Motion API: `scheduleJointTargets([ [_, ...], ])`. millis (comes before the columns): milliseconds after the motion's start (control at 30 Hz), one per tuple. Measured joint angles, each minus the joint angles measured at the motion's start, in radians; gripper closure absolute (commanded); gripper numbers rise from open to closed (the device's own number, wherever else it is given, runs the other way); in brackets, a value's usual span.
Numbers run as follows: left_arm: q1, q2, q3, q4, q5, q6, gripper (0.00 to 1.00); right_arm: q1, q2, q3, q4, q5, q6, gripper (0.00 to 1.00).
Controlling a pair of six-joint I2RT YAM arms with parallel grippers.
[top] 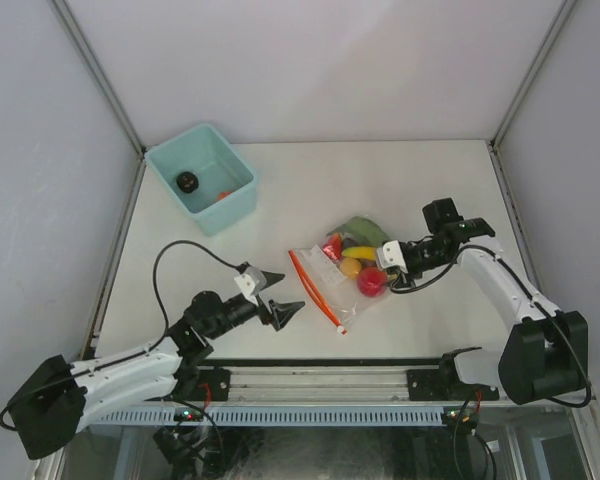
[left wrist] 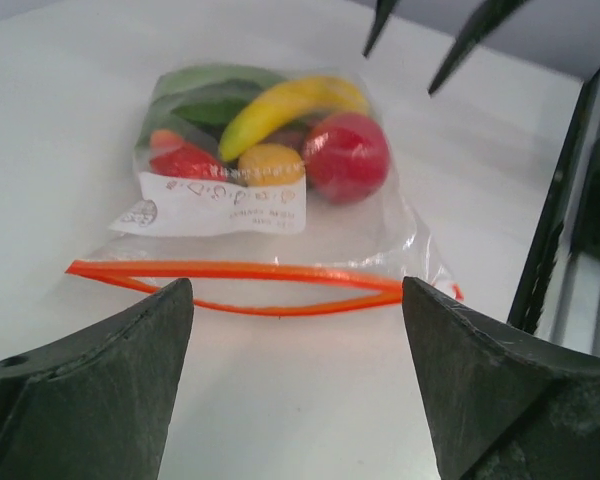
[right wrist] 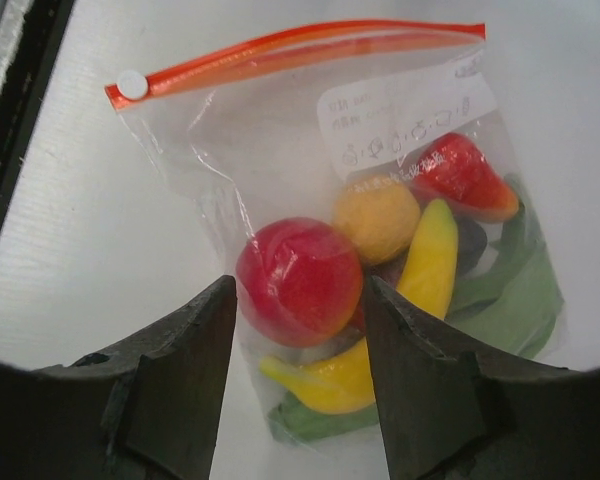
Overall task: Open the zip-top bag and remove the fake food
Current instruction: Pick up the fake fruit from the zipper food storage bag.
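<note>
I see fake food (top: 360, 262) inside the zip-top bag (top: 330, 290); the teal bin (top: 235, 200) at eleven o'clock holds a dark piece (top: 187, 182). My left end effector (top: 280, 293) gapes wide — right end effector (top: 393, 270), part open.

White table (top: 320, 190) between plain grey walls (top: 310, 60)

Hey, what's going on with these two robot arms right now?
Two arms are working on a zip-top bag lying on the table, fake food inside it. The left gripper hangs open just short of the orange zip strip, which looks partly parted. The right gripper hovers above the bag's bottom end by the red apple; it grips nothing.
</note>
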Motion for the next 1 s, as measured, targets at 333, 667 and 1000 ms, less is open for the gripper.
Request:
scheduleJointTargets([
  [333,-0.102,0.261,-0.048,0.159,-0.038,0.228,0.44,0.0,0.069,-0.024,0.119,0.09,0.041,0.48],
  [667,-0.105,0.538,-0.04,0.358,-0.084,0.301,0.49,0.016,0.129,-0.024,0.168,0.158,0.076,0.47],
  [1000,-0.105,0.715,0.018,0.561,-0.097,0.3,0.56,0.027,0.153,-0.025,0.185,0.204,0.088,0.48],
])
